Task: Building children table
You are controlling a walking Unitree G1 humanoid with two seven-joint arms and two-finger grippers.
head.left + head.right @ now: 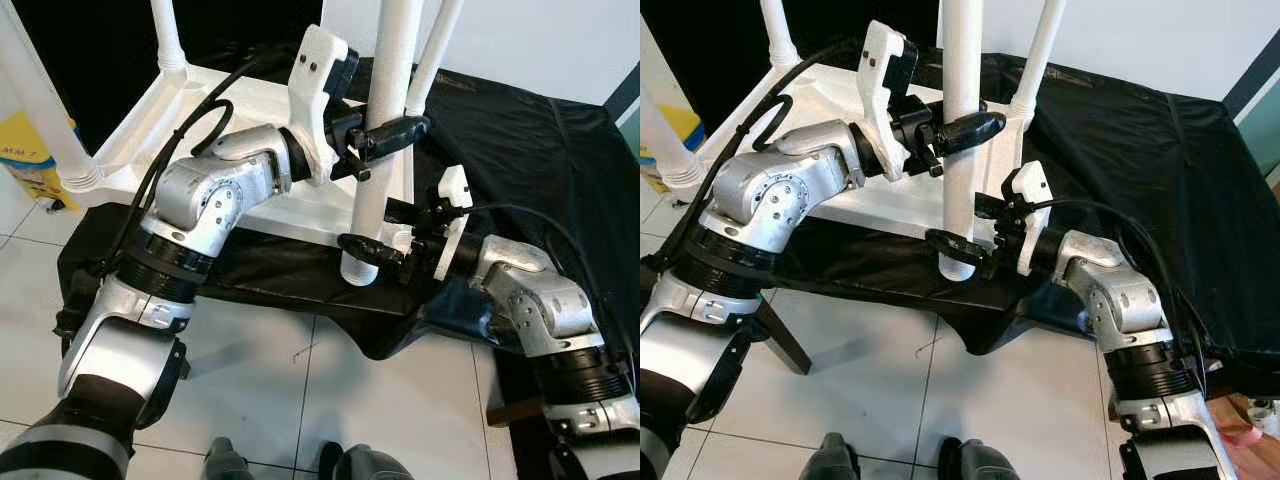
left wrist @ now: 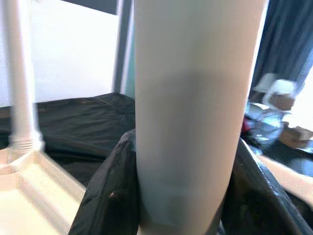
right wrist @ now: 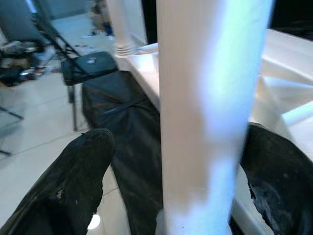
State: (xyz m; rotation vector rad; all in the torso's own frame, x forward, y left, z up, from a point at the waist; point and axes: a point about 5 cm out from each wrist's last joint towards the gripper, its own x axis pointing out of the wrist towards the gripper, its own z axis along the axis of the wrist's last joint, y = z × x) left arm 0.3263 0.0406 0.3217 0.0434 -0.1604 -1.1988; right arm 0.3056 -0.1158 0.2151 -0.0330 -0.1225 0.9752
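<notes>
1. The left gripper (image 1: 385, 135) is pinching the smooth white cylindrical table leg (image 1: 378, 150) between its glossy black fingers (image 2: 105, 196), partway up the shaft.
2. The right gripper (image 1: 372, 250) is open around the same leg near its lower end.
3. The leg is held in the air beside the near corner of the upturned white children's table (image 1: 240, 110).
4. The table is lying on a crinkled black plastic sheet (image 1: 530, 150) above pale floor tiles (image 1: 330, 400).

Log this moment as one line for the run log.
step: fitting leg | left gripper: shut on table leg, upper | right gripper: open around it near lower end | table top: upside down on black cloth
</notes>
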